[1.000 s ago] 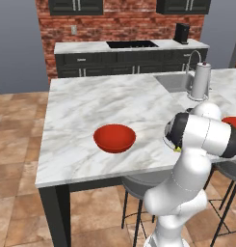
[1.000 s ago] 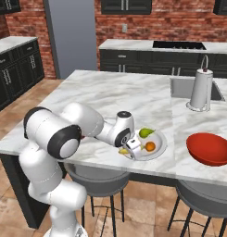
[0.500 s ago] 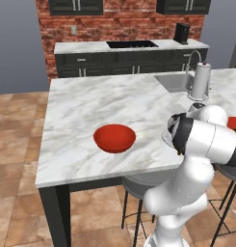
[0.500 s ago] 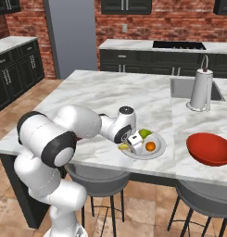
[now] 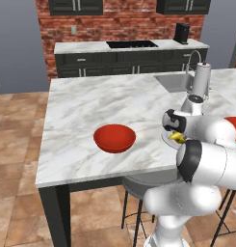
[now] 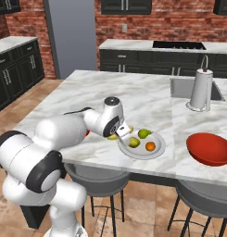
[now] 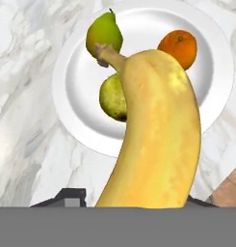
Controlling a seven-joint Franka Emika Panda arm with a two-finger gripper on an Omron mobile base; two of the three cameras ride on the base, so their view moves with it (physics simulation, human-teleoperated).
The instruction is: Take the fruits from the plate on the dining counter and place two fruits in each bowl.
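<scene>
White marble bench (image 6: 110, 95) with grey veins, dark legs. Sitting straight on it: pale plate (image 6: 156, 150) near the front edge, one red bowl (image 6: 209, 148) just right of the plate, another red bowl (image 5: 114, 138) further left, paper towel roll (image 6: 200, 89) by the sink (image 6: 179, 88).

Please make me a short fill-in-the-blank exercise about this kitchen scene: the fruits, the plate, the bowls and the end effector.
1. The end effector is closed on the ______.
2. Besides the banana, the plate holds two pears and one ______.
3. Both bowls on the dining counter are ______ in colour.
4. Neither bowl holds any ______ yet.

Missing words: banana; orange; red; fruit
</scene>
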